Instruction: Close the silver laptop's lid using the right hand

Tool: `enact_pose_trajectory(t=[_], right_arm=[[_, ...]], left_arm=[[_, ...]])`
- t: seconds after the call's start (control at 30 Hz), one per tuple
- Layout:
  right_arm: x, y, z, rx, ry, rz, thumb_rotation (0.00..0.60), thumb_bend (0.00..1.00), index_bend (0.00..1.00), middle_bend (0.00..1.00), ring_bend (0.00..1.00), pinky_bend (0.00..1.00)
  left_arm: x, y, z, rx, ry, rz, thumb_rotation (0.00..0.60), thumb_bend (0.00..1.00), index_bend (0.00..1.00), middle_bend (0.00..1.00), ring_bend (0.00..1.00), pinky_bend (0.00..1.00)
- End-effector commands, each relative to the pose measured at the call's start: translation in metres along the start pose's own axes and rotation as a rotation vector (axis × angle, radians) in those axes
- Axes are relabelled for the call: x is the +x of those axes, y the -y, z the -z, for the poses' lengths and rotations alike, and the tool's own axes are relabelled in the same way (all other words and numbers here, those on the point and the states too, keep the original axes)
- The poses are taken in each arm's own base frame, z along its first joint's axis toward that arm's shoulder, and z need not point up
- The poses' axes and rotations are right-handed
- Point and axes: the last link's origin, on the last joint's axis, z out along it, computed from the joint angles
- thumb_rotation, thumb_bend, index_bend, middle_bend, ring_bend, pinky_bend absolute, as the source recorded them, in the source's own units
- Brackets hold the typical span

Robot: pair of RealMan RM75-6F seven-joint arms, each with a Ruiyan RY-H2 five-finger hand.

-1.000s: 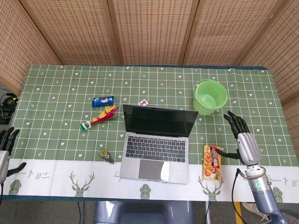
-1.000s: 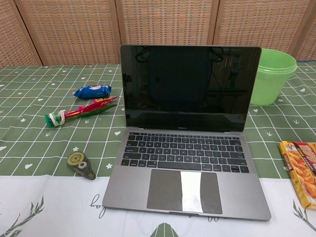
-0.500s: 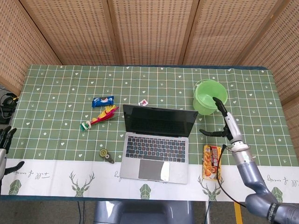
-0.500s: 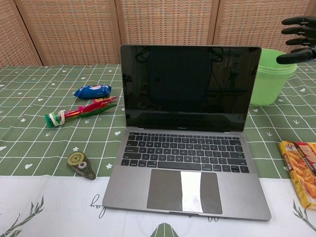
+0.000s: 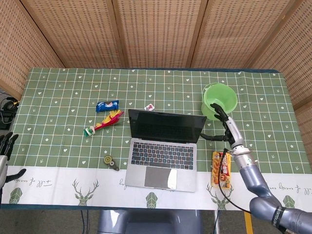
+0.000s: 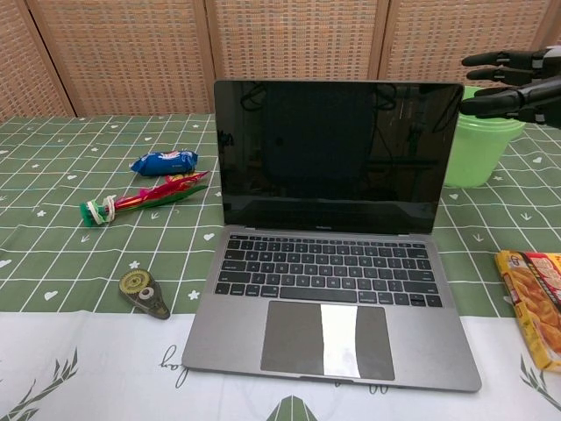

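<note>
The silver laptop (image 5: 163,151) sits open in the middle of the worktop (image 5: 58,97), its screen standing up. The right hand (image 5: 225,127) hangs in the air just right of the screen's top corner, fingers spread and holding nothing (not touching the lid). A green bucket (image 5: 219,100) stands just behind it. The left hand (image 5: 5,148) waits at the far left edge, fingers spread

Right robot hand (image 5: 225,126) raised, fingers spread, empty; left robot hand (image 5: 4,148) also raised, fingers apart.
</note>
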Motion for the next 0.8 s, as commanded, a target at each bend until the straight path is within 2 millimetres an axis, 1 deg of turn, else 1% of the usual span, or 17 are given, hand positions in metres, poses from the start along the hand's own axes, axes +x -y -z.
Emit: enact_pose_trajectory(t=[0.03,0.27,0.37,0.57,0.67,0.8], right_arm=[[-0.004,-0.001,-0.001,-0.007,0.01,-0.005,0.6,0.29,0.16,0.12,0.08,0.15],[-0.011,-0.006,-0.002,-0.028,0.021,-0.019,0.6,0.29,0.17,0.13,0.09,0.16],[-0.015,-0.011,-0.001,-0.047,0.031,-0.034,0.6,0.29,0.18,0.14,0.1,0.17],[-0.019,-0.015,-0.001,-0.055,0.045,-0.042,0.6,0.29,0.21,0.17,0.13,0.2],[-0.021,-0.015,-0.001,-0.055,0.051,-0.045,0.6,0.29,0.24,0.21,0.18,0.25],[-0.024,-0.014,-0.001,-0.057,0.062,-0.052,0.6,0.29,0.32,0.3,0.31,0.36]], left_arm=[[0.0,0.0,0.0,0.0,0.0,0.002,0.6,0.0,0.0,0.0,0.0,0.0],[0.0,0.001,0.0,-0.001,0.003,0.005,0.6,0.0,0.0,0.0,0.0,0.0],[0.0,0.0,0.0,-0.003,0.002,0.007,0.6,0.0,0.0,0.0,0.0,0.0],[0.0,0.0,0.001,-0.006,0.002,0.007,0.6,0.0,0.0,0.0,0.0,0.0],[0.0,-0.001,0.001,-0.007,0.003,0.008,0.6,0.0,0.0,0.0,0.0,0.0],[0.0,-0.001,0.001,-0.007,0.006,0.008,0.6,0.0,0.0,0.0,0.0,0.0]])
